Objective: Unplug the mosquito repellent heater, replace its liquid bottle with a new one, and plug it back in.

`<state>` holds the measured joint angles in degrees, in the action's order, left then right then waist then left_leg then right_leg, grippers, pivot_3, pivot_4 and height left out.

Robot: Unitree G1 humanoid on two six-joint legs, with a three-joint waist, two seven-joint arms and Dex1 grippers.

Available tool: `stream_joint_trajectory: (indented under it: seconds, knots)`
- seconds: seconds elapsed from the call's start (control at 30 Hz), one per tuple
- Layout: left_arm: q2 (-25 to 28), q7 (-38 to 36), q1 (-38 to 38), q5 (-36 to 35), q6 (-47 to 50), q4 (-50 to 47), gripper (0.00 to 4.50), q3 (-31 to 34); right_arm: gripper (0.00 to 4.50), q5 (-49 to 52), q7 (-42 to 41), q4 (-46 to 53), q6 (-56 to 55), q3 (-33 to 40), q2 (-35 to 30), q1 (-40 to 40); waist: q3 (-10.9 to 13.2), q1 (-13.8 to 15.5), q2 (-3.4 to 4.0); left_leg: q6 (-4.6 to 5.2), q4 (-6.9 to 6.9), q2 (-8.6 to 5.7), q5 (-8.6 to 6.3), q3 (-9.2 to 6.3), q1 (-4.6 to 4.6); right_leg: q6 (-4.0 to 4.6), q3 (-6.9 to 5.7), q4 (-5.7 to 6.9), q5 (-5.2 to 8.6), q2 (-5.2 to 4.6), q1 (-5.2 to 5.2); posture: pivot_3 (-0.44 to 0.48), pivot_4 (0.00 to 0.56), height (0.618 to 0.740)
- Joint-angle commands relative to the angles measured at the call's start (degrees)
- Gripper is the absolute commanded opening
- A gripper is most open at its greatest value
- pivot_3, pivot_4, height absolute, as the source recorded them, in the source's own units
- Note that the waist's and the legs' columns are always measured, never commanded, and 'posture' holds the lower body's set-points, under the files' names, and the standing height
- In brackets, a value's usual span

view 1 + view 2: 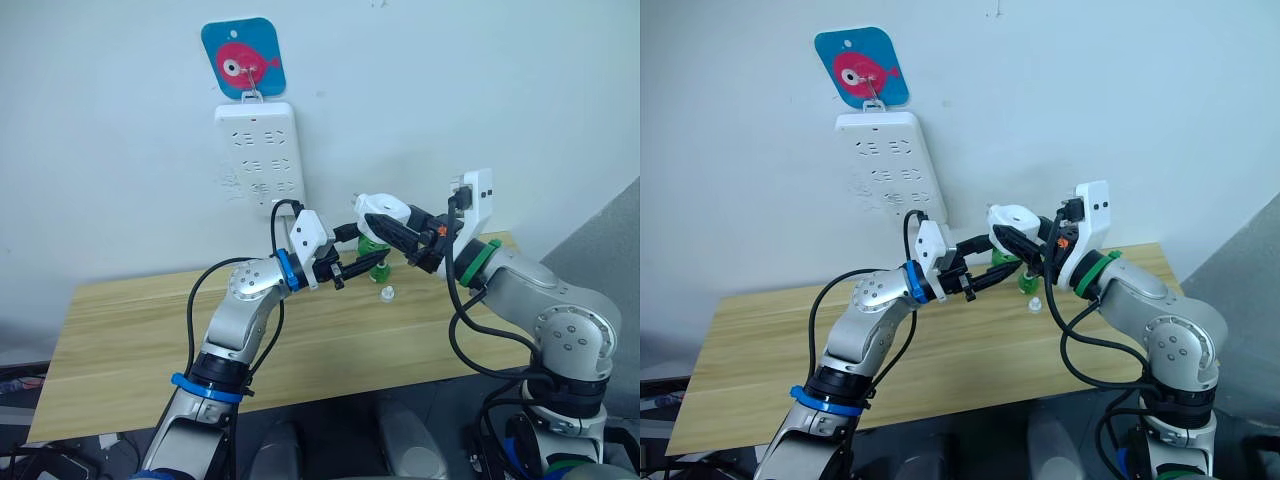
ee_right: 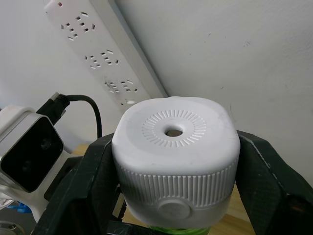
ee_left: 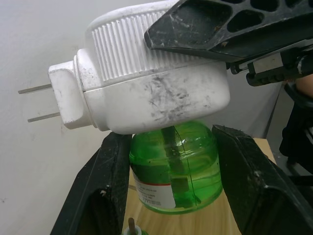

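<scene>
My right gripper point(image 2: 175, 166) is shut on the mosquito repellent heater point(image 2: 173, 142), a white rounded unit held in the air above the table's far edge, unplugged. Its two bare prongs point(image 3: 36, 103) point toward the wall. Under the heater hangs a green liquid bottle point(image 3: 176, 171), its wick running up into the unit. My left gripper point(image 1: 372, 258) reaches in from the left, and its two black fingers point(image 3: 105, 186) press on either side of that bottle. The heater point(image 1: 383, 210) sits just below and right of the power strip.
A white power strip point(image 1: 258, 150) hangs on the wall under a blue fish plaque point(image 1: 243, 57). On the wooden table point(image 1: 150, 330), below the grippers, lie a small white cap point(image 1: 387, 293) and another green bottle point(image 1: 1028, 283).
</scene>
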<state>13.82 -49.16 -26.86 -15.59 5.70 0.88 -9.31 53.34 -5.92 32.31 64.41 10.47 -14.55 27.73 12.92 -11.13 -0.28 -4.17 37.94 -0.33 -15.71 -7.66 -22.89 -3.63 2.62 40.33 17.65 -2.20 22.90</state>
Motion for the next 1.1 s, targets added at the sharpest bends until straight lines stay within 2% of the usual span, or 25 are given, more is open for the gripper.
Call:
stream_joint_trajectory:
  seconds: [0.03, 0.1, 0.2, 0.27, 0.3, 0.4, 0.53, 0.67, 0.83, 1.0, 1.1]
  knots:
    - [0.72, 0.50, 0.73, 1.08, -1.95, -0.91, 2.27, -0.10, 3.00, 2.34, -1.02, 2.15, -1.87, -0.32, 0.11, 0.29, 0.00, -0.03, 0.00, 0.00, 0.00, 0.00, 0.00, 0.00, 0.00, 0.00, 0.00, 0.00, 0.00, 0.00, 0.00, -0.239, 0.197, 0.734]
    - [1.25, 0.63, 0.81, 1.24, -2.42, -0.46, 2.98, 0.45, 3.00, 2.03, -1.46, 2.40, -2.39, -0.36, -0.67, 0.31, 0.00, -0.01, 0.00, 0.00, -0.01, 0.01, 0.00, 0.00, 0.00, 0.00, 0.00, -0.01, 0.00, 0.00, 0.01, -0.239, 0.197, 0.734]
    - [2.59, 0.66, 0.96, 1.36, -1.12, -0.46, 3.79, 0.87, 3.00, 1.72, -1.46, 2.76, -2.87, -0.26, -1.42, 0.33, 0.00, -0.03, 0.00, 0.00, -0.01, 0.00, 0.00, 0.00, 0.00, 0.00, 0.01, -0.02, 0.00, 0.01, 0.01, -0.247, 0.196, 0.734]
    - [4.74, -0.21, 2.07, -0.80, 3.38, -2.18, 4.38, 1.94, 3.00, 1.26, -1.62, 3.05, -3.35, -0.20, -2.34, 0.38, 0.00, -0.05, 0.00, 0.00, -0.01, 0.01, 0.00, 0.00, 0.00, 0.00, 0.00, -0.02, 0.00, 0.01, 0.01, -0.248, 0.195, 0.734]
    - [6.53, -0.73, 3.44, -1.90, 5.54, -3.74, 4.50, 2.94, 3.00, 0.72, -1.82, 3.15, -3.77, -0.04, -3.17, 0.49, 0.00, -0.14, 0.00, 0.00, -0.02, 0.01, 0.00, 0.00, 0.00, 0.00, 0.00, -0.02, 0.00, 0.01, 0.01, -0.248, 0.195, 0.734]
    - [11.67, -0.15, 9.67, -3.95, 8.27, -9.72, 4.50, 7.65, 3.00, -0.04, -2.48, 3.53, -4.74, 0.78, -5.64, 0.56, -0.01, -0.34, 0.02, 0.01, -0.09, 0.05, 0.00, 0.02, -0.01, 0.00, 0.05, -0.03, 0.00, 0.03, 0.11, -0.227, 0.192, 0.734]
    - [13.92, 3.05, 15.54, -4.07, 7.12, -15.42, 4.50, 12.49, 3.00, -0.13, -3.57, 4.65, -5.83, 0.83, -8.85, -0.22, -0.01, 0.18, 0.01, 0.00, -0.12, 0.08, 0.00, 0.01, -0.10, 0.01, 0.05, -0.02, 0.01, 0.04, 0.22, -0.200, 0.192, 0.734]
    - [14.24, 9.39, 19.95, -4.16, 7.91, -19.15, 4.50, 20.14, 3.00, -0.61, -5.62, 7.06, -6.54, 0.45, -12.81, -2.26, -0.01, 1.39, 0.01, 0.00, -0.08, 0.04, 0.00, 0.02, -0.13, 0.01, 0.06, -0.05, 0.01, -0.02, 0.20, -0.179, 0.194, 0.734]
    - [15.63, 13.46, 14.02, -4.77, 8.92, -13.31, 4.50, 25.02, 3.00, -0.24, -6.04, 10.41, -7.28, -0.56, -15.15, -4.05, -0.01, 3.13, 0.01, 0.00, -0.03, 0.06, 0.00, 0.00, -0.11, 0.01, 0.02, 0.01, 0.01, 0.03, 0.20, -0.170, 0.195, 0.734]
    - [16.48, 12.84, 8.70, -5.59, 8.98, -8.79, 4.50, 24.85, 3.00, 0.34, -5.38, 12.61, -6.99, -1.11, -15.95, -4.44, -0.01, 3.17, 0.00, 0.00, -0.02, 0.02, 0.00, 0.04, -0.12, 0.01, 0.02, -0.02, 0.01, 0.01, 0.19, -0.186, 0.196, 0.734]
    - [16.88, 11.59, 6.48, -5.44, 9.37, -7.19, 3.92, 22.93, 3.00, 0.67, -4.85, 13.27, -6.72, -1.25, -16.23, -4.16, -0.01, 3.13, 0.00, 0.00, -0.07, 0.03, 0.00, 0.03, -0.13, 0.01, 0.00, -0.07, 0.01, 0.02, 0.20, -0.194, 0.197, 0.734]
